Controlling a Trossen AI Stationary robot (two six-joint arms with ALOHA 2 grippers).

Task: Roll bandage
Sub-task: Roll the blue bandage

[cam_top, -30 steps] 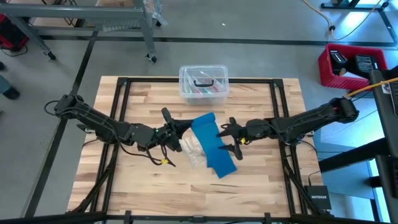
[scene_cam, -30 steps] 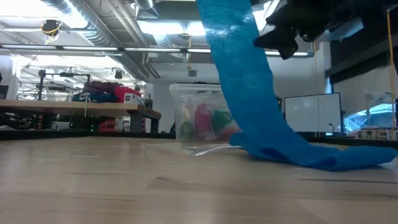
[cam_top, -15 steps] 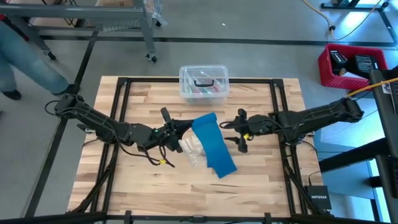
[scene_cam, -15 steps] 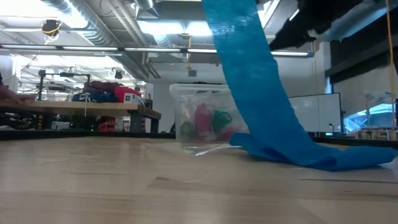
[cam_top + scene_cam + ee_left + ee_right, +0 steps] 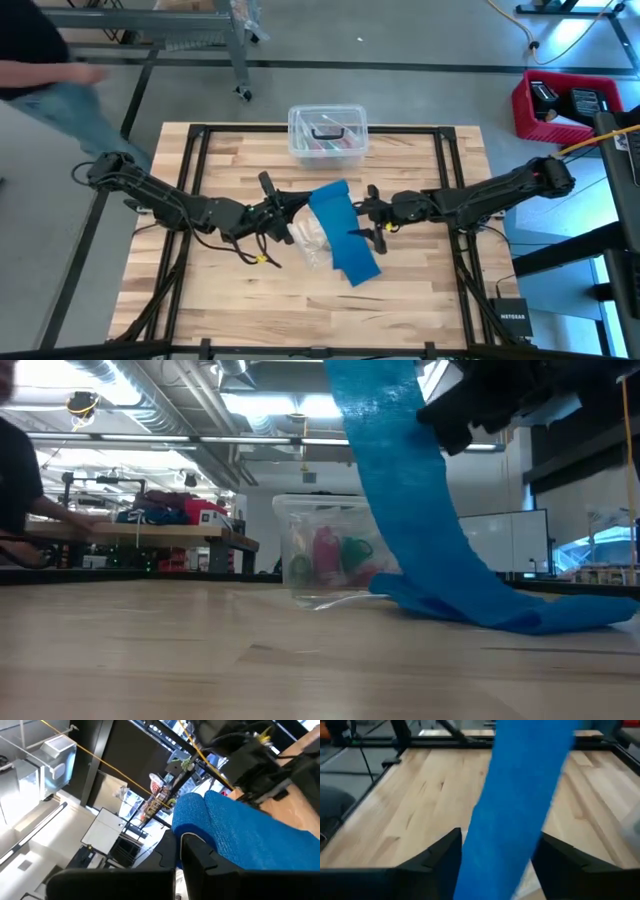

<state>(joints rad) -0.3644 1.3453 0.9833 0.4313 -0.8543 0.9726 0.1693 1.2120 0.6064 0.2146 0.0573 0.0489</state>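
- The left gripper (image 5: 297, 203) is clamped on the upper end of the blue bandage (image 5: 342, 232), holding it above the wooden table (image 5: 420, 290).
- The band slopes down to a crumpled tail lying on the table.
- The right gripper (image 5: 367, 214) straddles the band, fingers (image 5: 437, 860) apart on either side.

Bright overhead lighting; right wrist view blurred, backlit low view.

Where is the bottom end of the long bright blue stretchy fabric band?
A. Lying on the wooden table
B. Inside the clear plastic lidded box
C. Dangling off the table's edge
A: the long bright blue stretchy fabric band slopes down from above and its lower end lies folded on the wooden table.
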